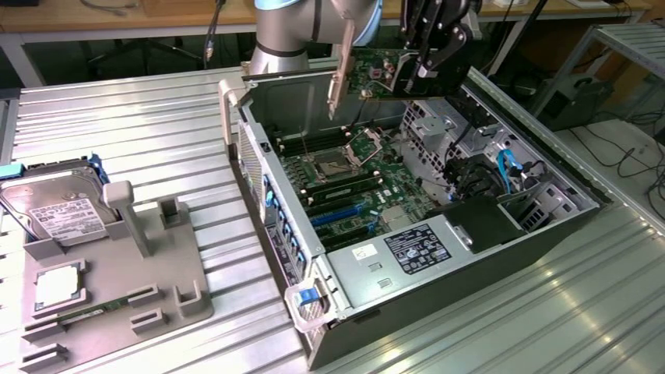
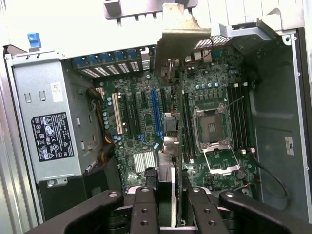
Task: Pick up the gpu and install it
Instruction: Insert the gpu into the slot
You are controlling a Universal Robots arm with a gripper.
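Observation:
The gpu [image 1: 372, 74] is a green circuit card with a silver bracket [image 1: 337, 92] hanging at one end. It hangs in the air above the open computer case [image 1: 272, 218], over the motherboard [image 1: 348, 175]. My gripper [image 1: 428, 58] is shut on the card's end away from the bracket. In the wrist view the gpu [image 2: 181, 126] is seen edge-on between my black fingers [image 2: 145, 207], with its bracket [image 2: 179, 36] at the far end. Under it lie the motherboard's expansion slots [image 2: 155, 109], about parallel to the card.
A grey fixture tray [image 1: 120, 300] at the exterior view's left holds a silver hard drive [image 1: 58, 206], a processor [image 1: 58, 284] and a memory stick [image 1: 92, 312]. Inside the case are the power supply [image 1: 416, 249], the processor socket [image 2: 212, 129] and blue cables [image 1: 509, 167].

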